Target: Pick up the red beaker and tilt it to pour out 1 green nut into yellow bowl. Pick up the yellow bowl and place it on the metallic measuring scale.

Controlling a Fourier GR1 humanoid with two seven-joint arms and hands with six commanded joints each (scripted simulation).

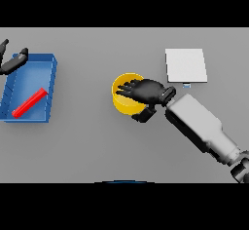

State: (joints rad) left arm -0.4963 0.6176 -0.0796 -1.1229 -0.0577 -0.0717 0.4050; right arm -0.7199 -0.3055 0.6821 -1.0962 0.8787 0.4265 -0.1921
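Observation:
The yellow bowl [123,99] stands near the table's middle. My right hand [147,92] lies over it, fingers stretched fairly straight across the opening and thumb [141,116] outside the near rim; it hides the bowl's inside. The red beaker [30,102] lies on its side in a blue bin [50,85] at the left. The metallic measuring scale [186,65], a pale square plate, sits at the back right, apart from the bowl. My left hand [13,62] shows at the far left, above the bin's back corner, fingers relaxed and holding nothing. No green nut is visible.
The blue bin's walls surround the beaker. Bare grey table lies between the bin and the bowl and across the front. My right forearm [202,126] runs from the lower right up to the bowl.

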